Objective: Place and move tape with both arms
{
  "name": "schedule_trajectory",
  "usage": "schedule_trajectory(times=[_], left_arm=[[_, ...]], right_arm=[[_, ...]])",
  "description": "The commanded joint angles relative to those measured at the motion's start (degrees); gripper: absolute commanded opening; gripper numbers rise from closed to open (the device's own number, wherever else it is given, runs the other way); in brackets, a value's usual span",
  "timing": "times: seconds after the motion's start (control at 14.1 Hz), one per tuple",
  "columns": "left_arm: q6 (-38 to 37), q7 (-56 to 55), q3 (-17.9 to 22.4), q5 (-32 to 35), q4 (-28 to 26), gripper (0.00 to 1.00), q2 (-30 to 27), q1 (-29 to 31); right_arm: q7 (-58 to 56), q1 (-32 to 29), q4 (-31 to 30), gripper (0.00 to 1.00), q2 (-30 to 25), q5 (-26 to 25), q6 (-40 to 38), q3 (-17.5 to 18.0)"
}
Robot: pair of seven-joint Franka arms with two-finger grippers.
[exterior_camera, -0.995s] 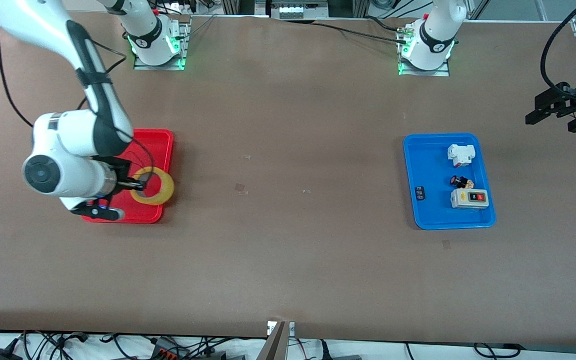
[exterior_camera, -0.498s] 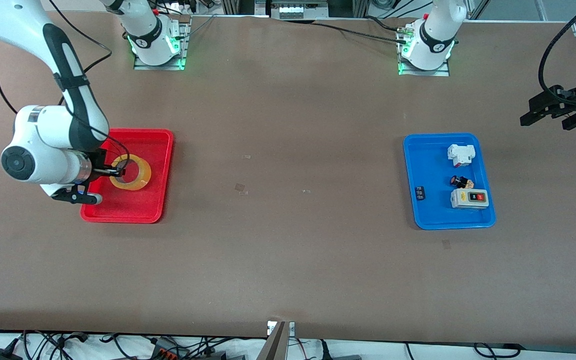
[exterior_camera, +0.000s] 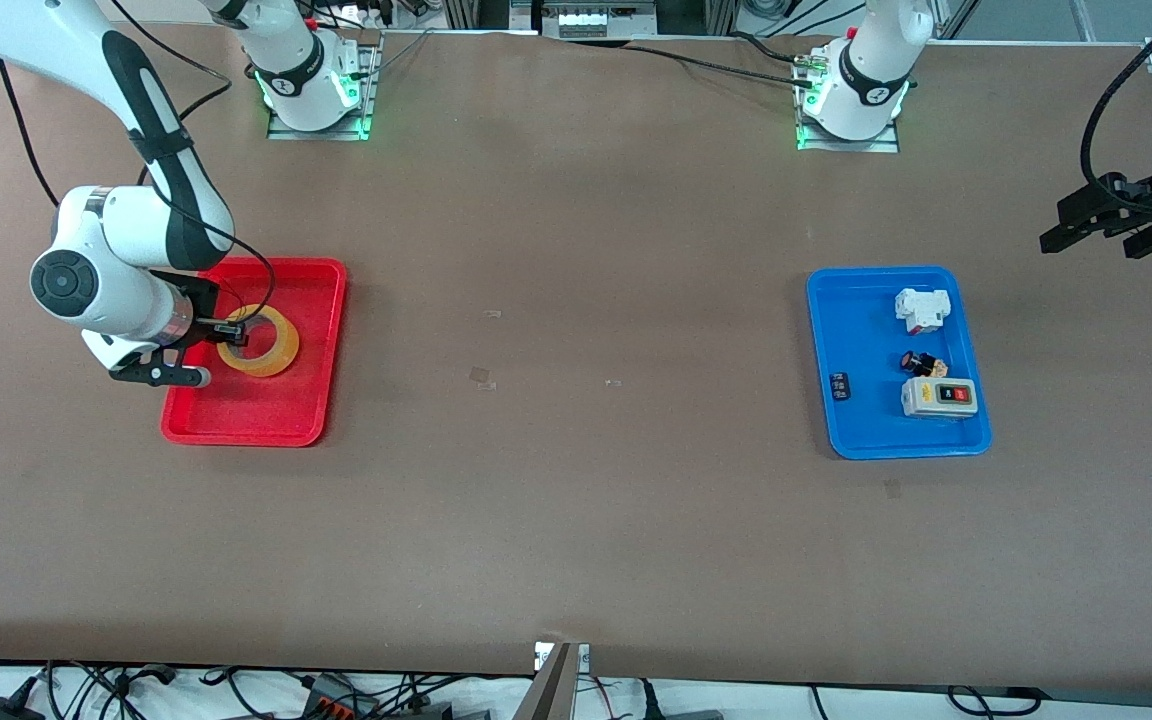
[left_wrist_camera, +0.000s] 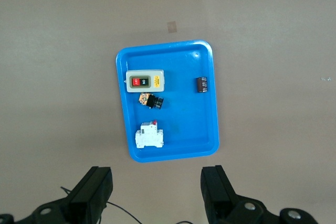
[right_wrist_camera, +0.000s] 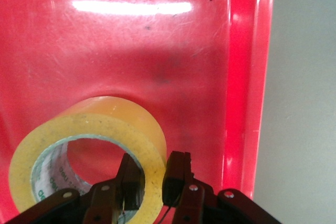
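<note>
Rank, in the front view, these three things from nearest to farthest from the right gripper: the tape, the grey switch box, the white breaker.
1. The tape, in the red tray, with its wall between the fingers of the right gripper.
2. The white breaker, in the blue tray, toward the left arm's end.
3. The grey switch box, same tray, slightly farther away.

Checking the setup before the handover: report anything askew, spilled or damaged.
Nothing stands out. The right gripper pinches the tape wall over the red tray. The left gripper waits open, above the blue tray with its parts inside.
</note>
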Motion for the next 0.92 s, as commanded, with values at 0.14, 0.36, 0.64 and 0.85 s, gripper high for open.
schedule_trajectory(times=[0.14,0.36,0.64,0.85], left_arm=[[-1.14,-0.49,0.08,-0.77,1.17,1.00,0.40,0.06],[-1.14,-0.49,0.08,-0.77,1.17,1.00,0.31,0.06],[-1.31,-0.49,-0.01,-0.77,1.09,1.00,0.40,0.24],[-1.31,-0.40,-0.01,-0.77,0.91,1.00,0.40,0.50]], right_arm=[[-1.20,-0.20,-0.83,1.00,-1.35,-0.79,0.89,0.26],[-1.89,0.24,5.38,1.00,-5.83,-0.79,-9.27,1.05],[-5.05,1.74,30.41,1.00,-4.79,0.78,-35.28,1.05],[-6.03,1.30,40.55,1.00,-4.43,5.52,-44.71,0.88]])
